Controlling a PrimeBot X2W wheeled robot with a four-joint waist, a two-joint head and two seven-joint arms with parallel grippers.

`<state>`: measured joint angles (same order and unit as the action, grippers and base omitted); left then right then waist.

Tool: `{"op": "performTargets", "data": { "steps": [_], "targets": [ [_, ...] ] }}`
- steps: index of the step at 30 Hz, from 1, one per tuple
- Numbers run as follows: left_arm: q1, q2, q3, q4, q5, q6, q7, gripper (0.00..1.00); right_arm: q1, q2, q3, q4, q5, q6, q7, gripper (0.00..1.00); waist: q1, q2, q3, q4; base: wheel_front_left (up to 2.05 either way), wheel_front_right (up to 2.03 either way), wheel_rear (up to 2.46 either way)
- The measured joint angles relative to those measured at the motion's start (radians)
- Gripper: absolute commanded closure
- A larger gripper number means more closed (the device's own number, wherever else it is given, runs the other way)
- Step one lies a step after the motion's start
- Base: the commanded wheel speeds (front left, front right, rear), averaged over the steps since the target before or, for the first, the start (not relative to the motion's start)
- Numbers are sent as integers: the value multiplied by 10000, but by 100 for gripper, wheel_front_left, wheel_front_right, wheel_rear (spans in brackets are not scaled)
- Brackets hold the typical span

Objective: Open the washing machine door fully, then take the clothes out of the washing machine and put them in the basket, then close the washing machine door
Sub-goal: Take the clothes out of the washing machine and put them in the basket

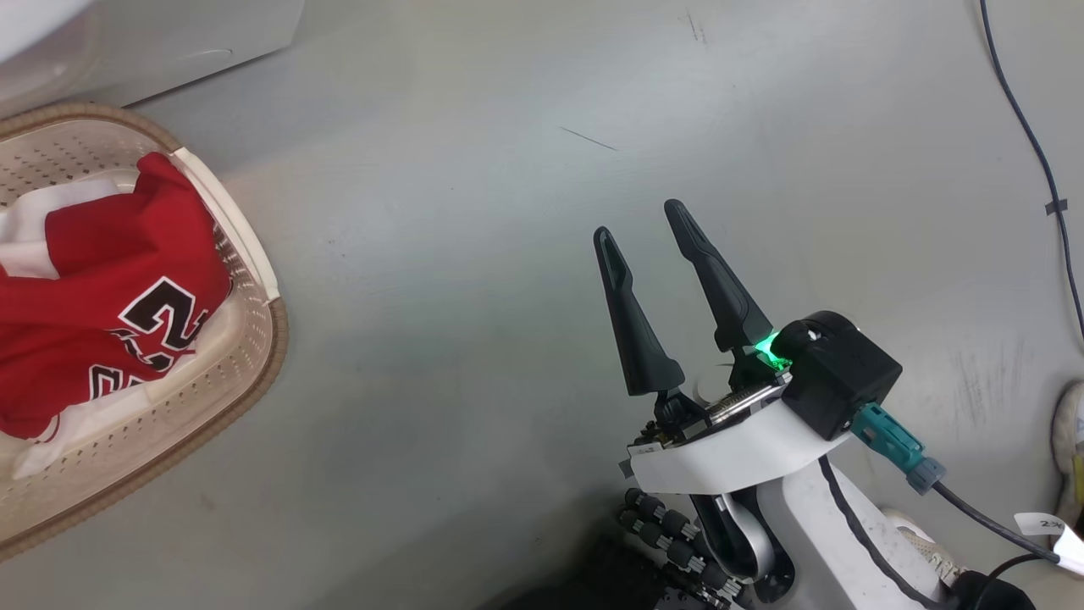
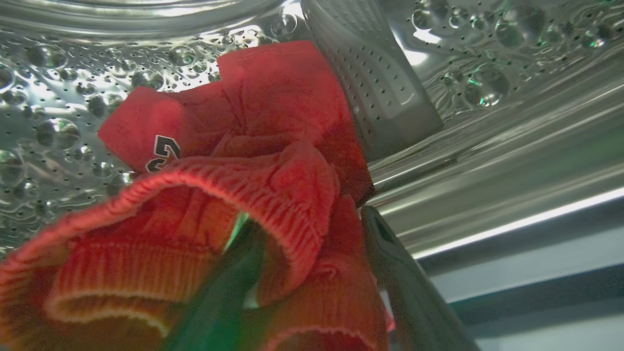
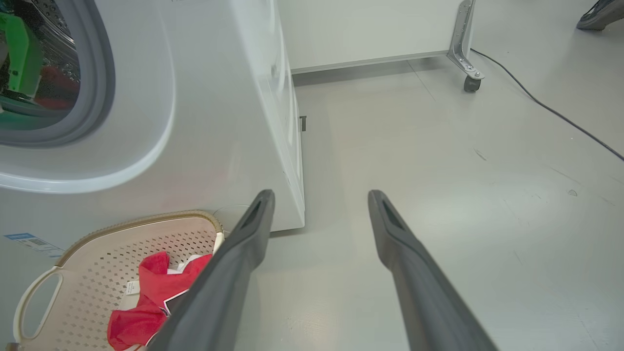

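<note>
My left gripper [image 2: 309, 219] is inside the washing machine's perforated steel drum [image 2: 48, 131], open, with a red ribbed-hem garment [image 2: 273, 180] bunched between and over its fingers. A black-and-white number shows on that cloth. The white washing machine [image 3: 219, 122] stands with its grey gasket [image 3: 102, 73] uncovered; the door is out of view. The cream basket [image 1: 254, 356] sits on the floor at the left and holds a red number 23 jersey [image 1: 110, 313]. My right gripper [image 1: 638, 220] hangs open and empty over bare floor, right of the basket [image 3: 87, 253].
A black cable [image 1: 1029, 127] runs along the floor at the right, and a person's shoe [image 1: 1069, 432] is at the right edge. A white cabinet on a caster [image 3: 470, 83] stands behind the washer. Grey floor stretches between the basket and my right arm.
</note>
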<state>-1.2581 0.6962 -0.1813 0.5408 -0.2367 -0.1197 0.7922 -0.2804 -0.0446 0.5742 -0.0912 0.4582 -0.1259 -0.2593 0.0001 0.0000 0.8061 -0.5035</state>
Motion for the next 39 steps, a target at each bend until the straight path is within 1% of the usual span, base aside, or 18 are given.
{"op": "performTargets", "data": {
  "steps": [2, 3, 4, 5, 6, 7, 13, 15, 21, 24, 27, 31, 39],
  "targets": [
    [-83, 40, -54, 38, 159, 0, 146, 0, -21, 2, 21, 0, 4, 0, 0, 0, 0, 0, 11, 6, 0, 0, 0],
    [-128, 44, -75, 44, 182, 2, 167, 27, -45, 2, 23, 0, 4, 0, 0, 0, 0, 0, 17, 12, 0, 0, 0],
    [-153, 50, -102, 48, 190, 2, 171, 50, -74, 2, 23, 2, 4, 0, 0, 0, 0, 0, 23, 18, 0, 0, 0],
    [-169, 58, -146, 63, 232, 2, 232, 67, -105, 2, 21, 6, 4, 0, 0, 0, 0, 0, 28, 25, 0, 0, 0],
    [-175, 58, -169, 82, 293, 2, 268, 88, -144, 2, 17, 13, 4, 0, 0, 0, 0, 0, 33, 32, 0, 0, 0],
    [-183, 58, -186, 90, 309, 2, 268, 100, -182, 2, 10, 13, 6, 0, 0, 0, -1, 0, 37, 39, 0, 0, 0],
    [-267, 25, -318, 44, 378, 2, 359, 100, -206, 2, -130, 35, 6, 0, 0, 0, -1, 0, 49, 95, 0, 0, 0],
    [-282, -40, -393, 8, 378, 2, 165, 100, -228, 6, -251, 65, 6, 0, 0, 0, -1, 0, 40, 136, 0, 0, 0],
    [-282, -527, -407, -161, 309, 2, -577, 100, -314, 2, -548, 153, -46, 0, 0, 0, -1, 0, -49, 368, 0, 0, 0],
    [-276, -754, -217, -249, 98, 31, -1037, 100, -390, 4, -694, 198, -184, 0, 0, 0, -1, 0, -113, 525, 0, 0, 0],
    [-221, -1066, -10, -334, -178, 153, -1622, 100, -393, 0, -794, 280, -291, 0, 0, 0, -1, 0, -193, 703, 0, 0, 0],
    [105, -1337, 276, -502, -431, 311, -2587, 100, -393, -2, -911, 359, -433, 0, 0, 0, -1, 0, -327, 954, 0, 0, 0],
    [1282, -2153, 851, -907, -1003, 658, -4777, 100, -393, -6, -1244, 660, -970, 0, 0, 0, -1, 0, -719, 1496, 0, 0, 0]
  ]
}}
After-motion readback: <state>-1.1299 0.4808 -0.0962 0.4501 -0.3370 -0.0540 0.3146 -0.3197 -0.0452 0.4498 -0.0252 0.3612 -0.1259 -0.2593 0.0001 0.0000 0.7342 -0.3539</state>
